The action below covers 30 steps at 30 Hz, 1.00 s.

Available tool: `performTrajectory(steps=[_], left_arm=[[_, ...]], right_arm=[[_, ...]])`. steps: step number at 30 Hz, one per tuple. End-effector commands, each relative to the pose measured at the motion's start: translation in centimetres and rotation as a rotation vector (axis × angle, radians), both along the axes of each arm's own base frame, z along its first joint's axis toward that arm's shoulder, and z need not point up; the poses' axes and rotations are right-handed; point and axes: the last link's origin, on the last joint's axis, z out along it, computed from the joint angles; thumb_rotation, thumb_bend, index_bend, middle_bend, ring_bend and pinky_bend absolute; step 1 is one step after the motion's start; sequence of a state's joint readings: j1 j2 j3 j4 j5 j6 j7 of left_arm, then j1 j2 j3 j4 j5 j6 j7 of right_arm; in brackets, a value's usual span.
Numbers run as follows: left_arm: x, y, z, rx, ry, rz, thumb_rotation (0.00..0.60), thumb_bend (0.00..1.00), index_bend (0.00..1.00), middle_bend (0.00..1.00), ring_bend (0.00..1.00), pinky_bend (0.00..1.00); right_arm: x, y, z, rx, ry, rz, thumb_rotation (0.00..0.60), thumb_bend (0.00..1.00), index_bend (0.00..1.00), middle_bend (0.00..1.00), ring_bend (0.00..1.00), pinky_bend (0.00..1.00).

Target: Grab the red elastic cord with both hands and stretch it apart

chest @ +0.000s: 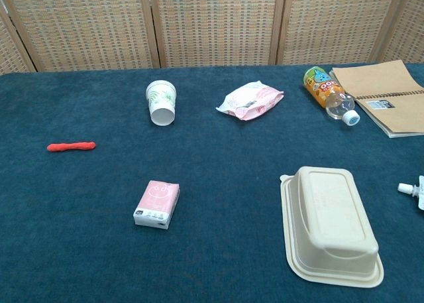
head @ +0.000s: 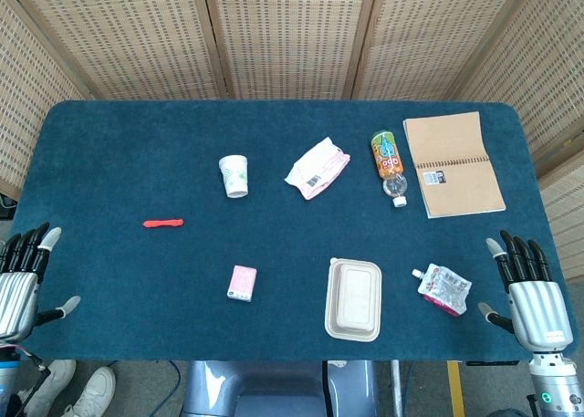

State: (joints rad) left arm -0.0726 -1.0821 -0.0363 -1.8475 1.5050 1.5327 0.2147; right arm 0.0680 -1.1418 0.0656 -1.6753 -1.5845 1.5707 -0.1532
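Both hands hover spread, holding nothing, at the near table corners: left hand at seven o'clock, right hand at five. The red elastic cord lies at nine o'clock on the dark blue cloth. Wicker screens stand behind at twelve.

Bright, even light falls from above in both views. Shadows on the desk are faint and short. No glare shows on its matte blue cover. Both pictures are sharp, and the head view bows the desk's far edge slightly.
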Motion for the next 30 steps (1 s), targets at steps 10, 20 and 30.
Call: performTrajectory(steps=[10,20,30], left_arm=[[-0.6,3.2,-2.0,-0.081,-0.031,-0.009,0.600,0.00,0.00,0.00,0.00,0.00],[-0.8,12.7,-7.1,-0.249,-0.033,0.006,0.600,0.20,0.25,0.00,0.00,0.00],[-1.5,17.8,-11.6,-0.264,0.007,0.053,0.600,0.37,0.39,0.00,0.00,0.00]], right_arm=[[-0.1,0.0,-0.2,0.016,-0.018,-0.006,0.600,0.00,0.00,0.00,0.00,0.00],[-0.8,-0.9,-1.1,0.049,-0.006,-0.048,0.600,0.00,0.00,0.00,0.00,0.00],[-1.3,-1.2,-1.6,0.072,-0.008,-0.070,0.600,0.00,0.00,0.00,0.00,0.00]])
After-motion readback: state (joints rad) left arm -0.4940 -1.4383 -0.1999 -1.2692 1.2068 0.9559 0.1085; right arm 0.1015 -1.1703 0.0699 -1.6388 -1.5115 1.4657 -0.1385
